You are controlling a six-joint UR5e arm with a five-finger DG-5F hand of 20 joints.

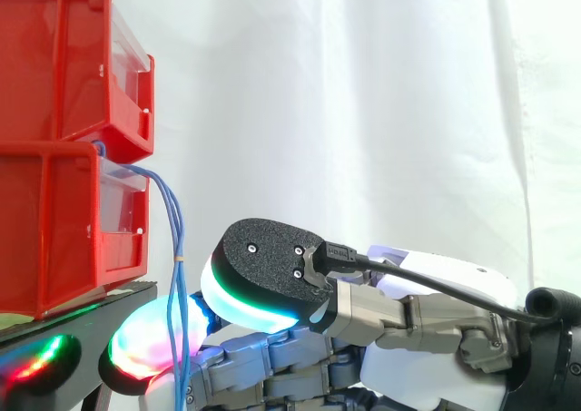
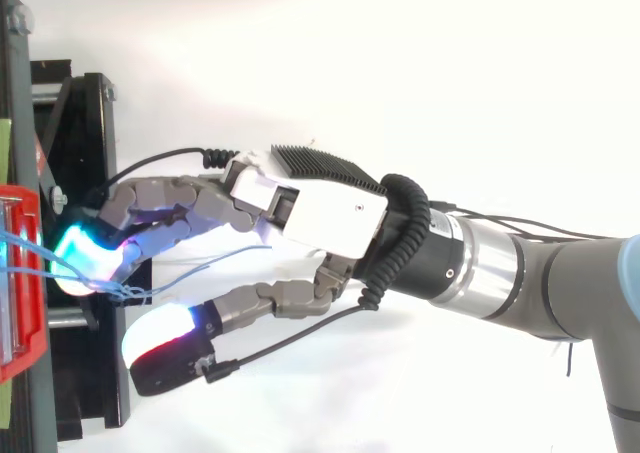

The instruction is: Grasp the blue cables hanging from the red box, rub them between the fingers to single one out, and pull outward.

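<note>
Thin blue cables (image 1: 174, 248) come out between the two stacked red bins (image 1: 54, 148) and hang straight down past the stand's edge. My hand (image 2: 300, 208) reaches in from the right at the level of their lower part. The cables (image 2: 125, 291) run along the lower edge of the cyan-glowing fingertips (image 2: 85, 255) and look to be touching them. The thumb (image 2: 165, 348), with its white and red pad, stands apart on the other side of the cables. Fingers and thumb bracket the strands without closing on them. In the side view the thumb's pad (image 1: 263, 279) is nearest the camera.
The bins rest on a black stand (image 2: 95, 373) at the left edge, close to my fingertips. A white curtain (image 1: 363, 112) hangs behind. The arm (image 2: 560, 273) comes in from the right.
</note>
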